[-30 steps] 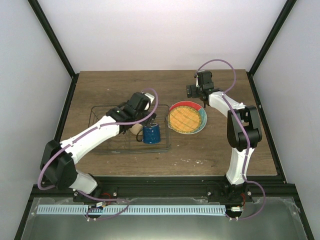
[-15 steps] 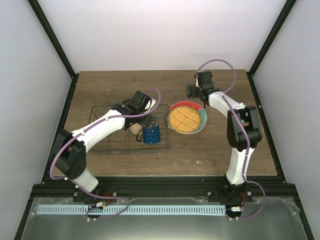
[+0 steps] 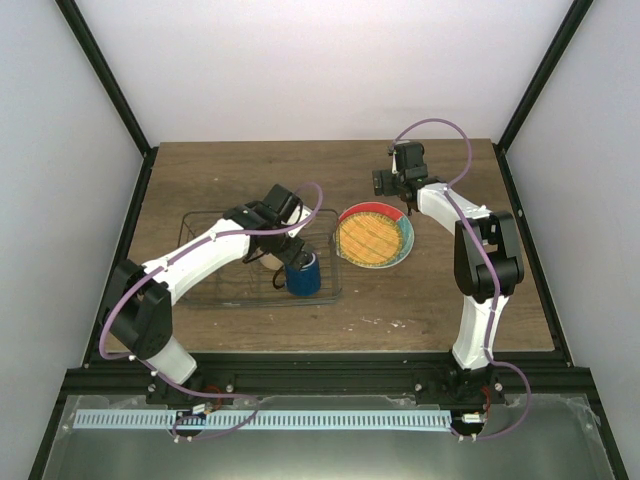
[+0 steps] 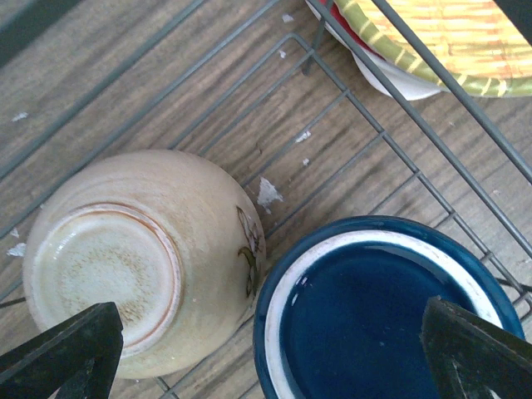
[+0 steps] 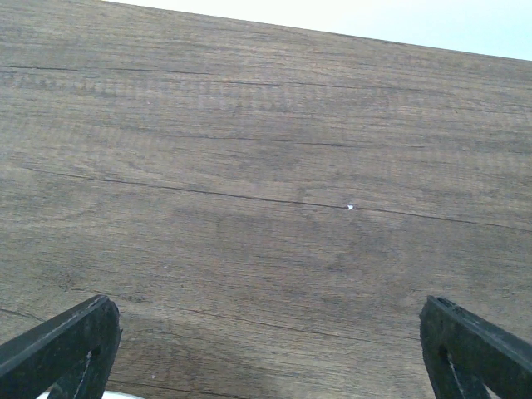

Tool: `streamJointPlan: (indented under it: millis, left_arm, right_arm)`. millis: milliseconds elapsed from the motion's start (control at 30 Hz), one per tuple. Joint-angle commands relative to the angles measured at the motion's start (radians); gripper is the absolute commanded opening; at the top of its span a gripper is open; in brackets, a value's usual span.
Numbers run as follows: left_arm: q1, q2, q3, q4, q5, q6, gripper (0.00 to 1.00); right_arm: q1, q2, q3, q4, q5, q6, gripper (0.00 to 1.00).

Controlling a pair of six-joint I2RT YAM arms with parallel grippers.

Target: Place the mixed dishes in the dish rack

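Where the overhead camera looks down on the wooden table [image 3: 450, 300], the dish rack [image 3: 240, 301] sits left of centre, with the left arm reaching over it and the left gripper [image 3: 290, 252] low above its right end. The dark blue mug [image 3: 302, 276] stands upside down in the rack's right near corner, and the small cream bowl [image 3: 266, 258] lies beside it, mostly hidden under the arm. Just beside the rack's right end, the yellow-orange grid-patterned plate [image 3: 374, 237] lies on top of the red plate with teal flower [image 3: 405, 235]. The right gripper [image 3: 390, 183] hangs behind that stack, over bare wood. Seen from the left wrist, the left gripper [image 4: 266, 353] is spread wide and grips nothing. One of its fingertips [image 4: 66, 349] sits over the bowl [image 4: 141, 258], whose foot ring faces the camera, the other over the mug [image 4: 391, 316], mouth down. Bowl and mug touch or nearly touch. Beyond the rack wire [image 4: 391, 133], the red plate's white part peeks out beneath the yellow plate [image 4: 449, 37]. On the right wrist, the right gripper [image 5: 266, 349] is likewise wide apart and empty above the table [image 5: 266, 166].
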Motion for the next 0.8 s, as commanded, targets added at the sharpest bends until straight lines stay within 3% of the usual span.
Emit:
streamJointPlan:
  millis: [0,400,600,767]
  left_arm:
    - [0.002,-0.026,0.011,-0.038,0.042,0.012,1.0]
    - [0.011,-0.068,0.07,-0.025,0.013,-0.019,1.0]
    - [0.121,-0.001,0.294,-0.017,0.03,-0.112,1.0]
    - [0.233,0.15,0.533,-0.055,0.068,-0.127,1.0]
  right_arm:
    - [-0.001,-0.004,0.015,0.016,0.005,0.001,1.0]
    - [0.0,0.006,0.048,-0.003,0.001,0.0,1.0]
    - [-0.01,-0.016,0.099,-0.079,-0.014,0.032,0.99]
    - [-0.022,-0.044,0.155,-0.237,-0.065,0.067,0.91]
